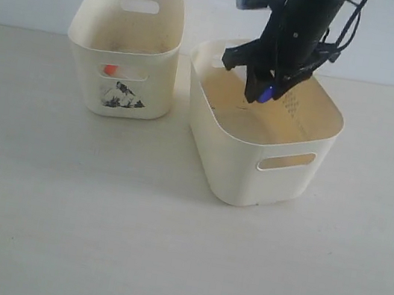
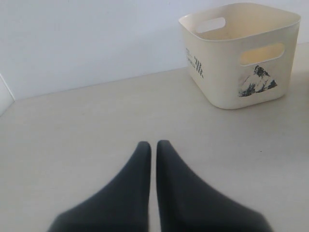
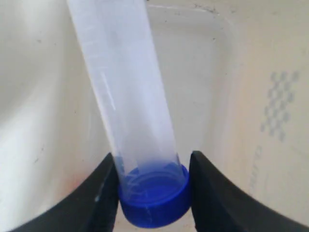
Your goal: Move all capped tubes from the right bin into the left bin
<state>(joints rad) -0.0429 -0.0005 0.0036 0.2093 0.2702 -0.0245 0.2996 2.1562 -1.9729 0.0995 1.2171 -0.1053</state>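
My right tool (image 3: 152, 176) clamps a clear plastic tube (image 3: 126, 92) by its blue screw cap, inside the wide plain cream bin (image 1: 281, 186) below it. Off to the side of that tool stands the narrower cream bin (image 1: 90, 61) with a black mountain picture, an orange-red cap (image 1: 109, 69) showing through its slot. My left tool (image 2: 153, 151) is clenched and empty over the tabletop (image 2: 72, 130).

Both bins are cream: the left bin (image 1: 158, 84) bears a black mountain picture (image 1: 121, 95), the right bin (image 1: 229, 160) a grey checked patch (image 3: 280, 104). The tube (image 3: 130, 96) is clear, its cap (image 3: 154, 200) blue. Another cap (image 1: 109, 69) is orange-red.
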